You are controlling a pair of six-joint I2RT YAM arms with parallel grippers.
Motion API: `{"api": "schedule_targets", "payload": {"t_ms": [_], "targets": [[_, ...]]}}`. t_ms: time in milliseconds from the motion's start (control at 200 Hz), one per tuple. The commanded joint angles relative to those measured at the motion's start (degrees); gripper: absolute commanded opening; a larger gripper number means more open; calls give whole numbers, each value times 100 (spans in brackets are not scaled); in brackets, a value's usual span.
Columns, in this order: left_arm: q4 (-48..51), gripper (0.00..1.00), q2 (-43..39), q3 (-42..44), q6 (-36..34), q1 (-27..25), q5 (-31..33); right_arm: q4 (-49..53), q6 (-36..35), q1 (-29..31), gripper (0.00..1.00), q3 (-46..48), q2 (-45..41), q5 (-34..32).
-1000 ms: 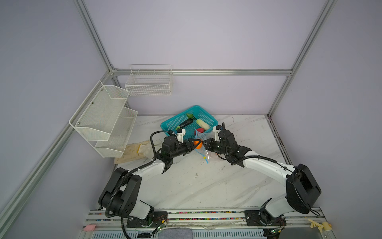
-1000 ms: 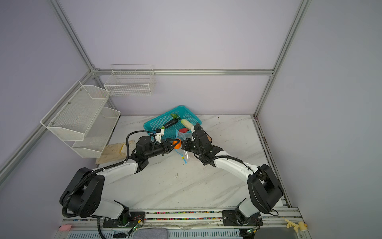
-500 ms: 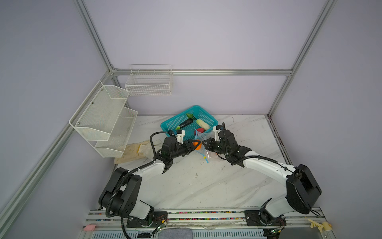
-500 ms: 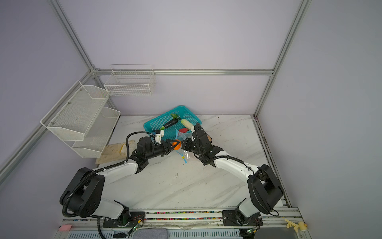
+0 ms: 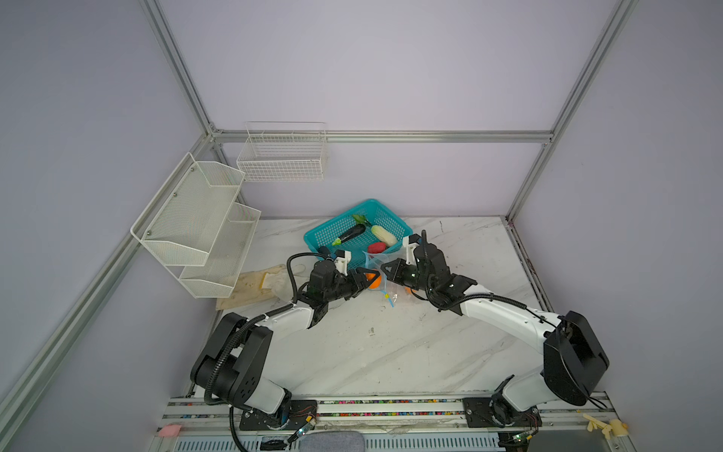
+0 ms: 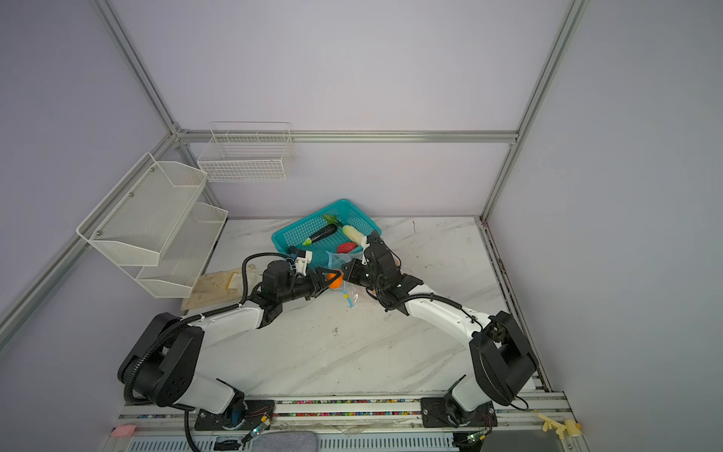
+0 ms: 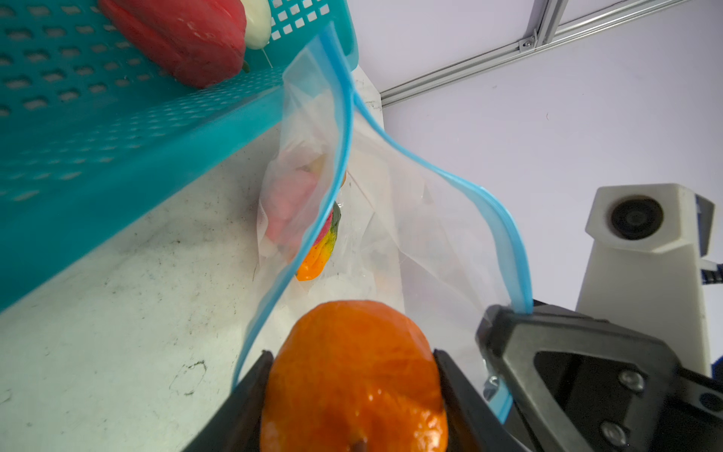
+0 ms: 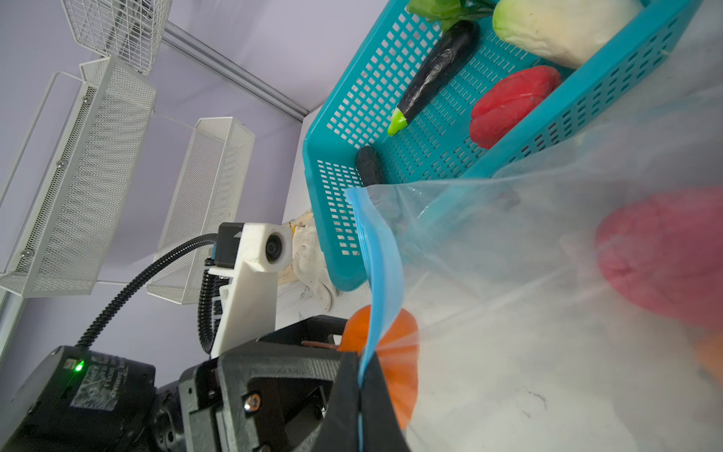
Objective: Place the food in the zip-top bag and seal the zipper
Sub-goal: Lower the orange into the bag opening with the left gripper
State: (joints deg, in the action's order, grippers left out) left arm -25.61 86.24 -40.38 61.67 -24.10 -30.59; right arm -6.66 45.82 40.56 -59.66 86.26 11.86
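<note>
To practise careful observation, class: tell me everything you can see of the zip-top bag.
The zip-top bag is clear, crinkly plastic with a light-blue zipper round its gaping mouth. It rests on the marble table beside the teal basket. The right gripper pinches one lip; a pink toy and a mango lie inside.

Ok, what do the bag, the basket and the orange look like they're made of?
The bag looks like thin clear plastic film, glossy and creased. The basket seems rigid teal plastic with moulded holes. The orange is probably plastic or rubber: shiny highlights, unclear which.
</note>
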Motion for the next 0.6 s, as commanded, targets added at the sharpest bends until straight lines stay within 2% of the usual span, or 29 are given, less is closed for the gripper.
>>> {"api": "schedule_targets", "payload": {"t_ms": [0, 595], "targets": [[32, 49, -15, -34, -114, -29, 62, -178, 61, 40, 0, -204, -21, 65], [262, 62, -13, -224, 21, -119, 79, -257, 78, 58, 0, -104, -24, 98]]}}
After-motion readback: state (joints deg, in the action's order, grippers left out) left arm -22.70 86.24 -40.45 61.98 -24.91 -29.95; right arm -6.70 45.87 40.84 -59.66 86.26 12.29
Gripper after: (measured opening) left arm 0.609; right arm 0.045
